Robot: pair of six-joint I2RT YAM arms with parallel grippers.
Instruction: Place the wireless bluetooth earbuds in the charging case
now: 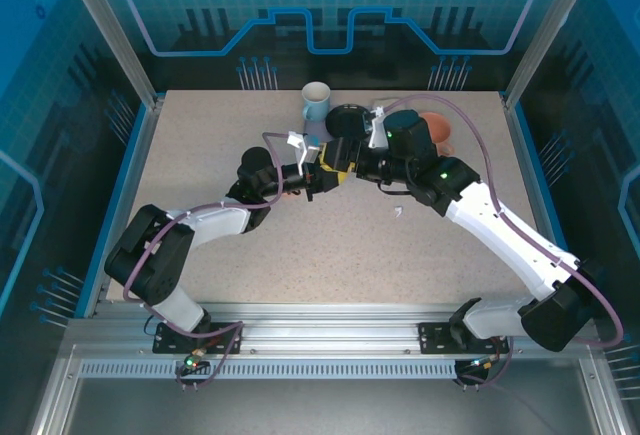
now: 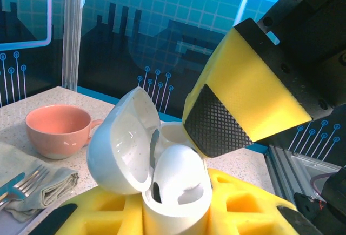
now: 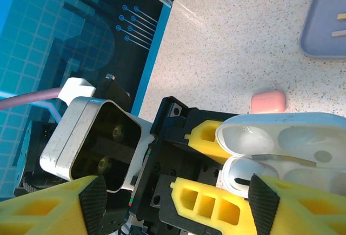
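2 arms are basically nose to nose over the table on this one. The left gripper (image 2: 175, 216) is clamped on the body of the white charging case (image 2: 121, 148), whose lid is flipped open and tipped back. The right gripper (image 3: 179, 197) has its jaws spread wide with nothing between them, right at the case. 1 pad (image 2: 219, 124) sits at the open mouth, touching or just shy of it, hard to call.

1 well seems to have something white and rounded seated in it, but that could be a bud or just the case's inner moulding. 1 tiny white piece (image 1: 398, 212) lies on the table on the arm-base side of the case, and it looks like a loose earbud. A pink case (image 3: 267, 101) lies flat on the table just beyond the white one.

To do this step well, the right arm should probably lift clear of the case without clipping the lid, then go for the loose piece. It should pinch lightly and line up over the free well before lowering. The left arm's job is just to hold the case steady, mouth up. The bud shouldn't be let go until it's properly seated, since something that small will skitter off.
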